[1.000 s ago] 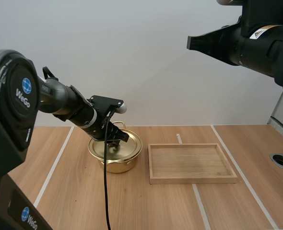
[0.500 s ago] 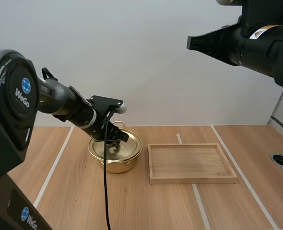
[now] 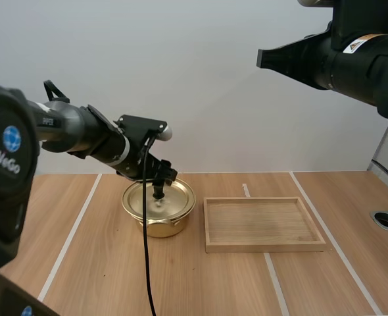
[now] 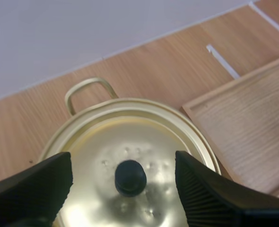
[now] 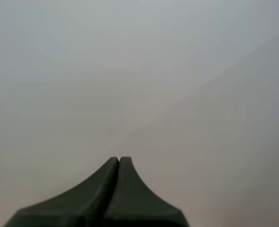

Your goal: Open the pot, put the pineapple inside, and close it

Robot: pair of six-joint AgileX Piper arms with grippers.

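Hovering just above the lid (image 3: pixel 174 199) of the pot (image 3: pixel 160 226), the left hand (image 3: pixel 158 187) is standing released. Its two fingers (image 4: pixel 38 182) are spreading wide to either side of the lid's black knob (image 4: pixel 130 177) without pinching it. Whether the tips are touching the lid cannot be told. The right hand (image 3: pixel 260 58) is hanging high at the right side, well above everything on the worktop (image 3: pixel 102 276). It is clenched on nothing, its fingers lying together as one dark wedge in its own wrist view.

The pot is sitting on the worktop, to the left of the wooden tray (image 3: pixel 265 247), near it but apart. The worktop is showing light wood grain crossed by pale stripes (image 3: pixel 70 232), and a plain pale wall (image 3: pixel 200 99) is rising behind it.

The pot is gleaming gold and is squat and round, with its lid seated flat on the rim. The polished lid is reflecting the dark knob, and a thin loop handle (image 4: pixel 85 87) is sticking out from the pot's far side.
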